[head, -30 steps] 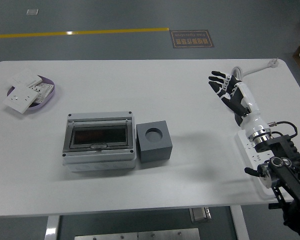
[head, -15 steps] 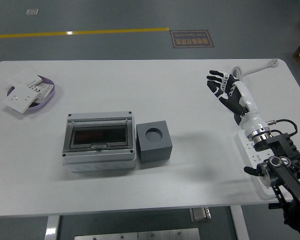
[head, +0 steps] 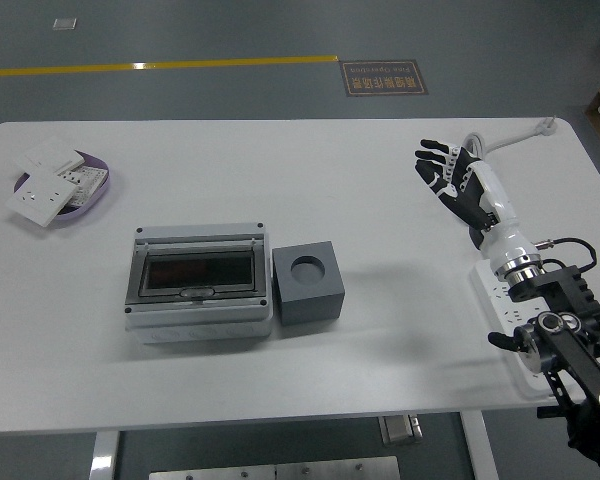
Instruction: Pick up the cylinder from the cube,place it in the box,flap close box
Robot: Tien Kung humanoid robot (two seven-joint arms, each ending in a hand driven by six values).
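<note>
Since the earlier frame the right hand (head: pixel 452 176) is barely shifted, fingers spread and empty, at three o'clock, well apart from the cube (head: pixel 308 283), whose hole looks empty; the box (head: pixel 199 282) lid appears closed.

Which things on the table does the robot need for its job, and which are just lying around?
For the job:
- grey cube, round hole on top with no cylinder showing
- grey box, its dark flap down
- right robot hand, open, holding nothing

Just lying about:
- purple dish of white switch plates
- white power strip
</note>
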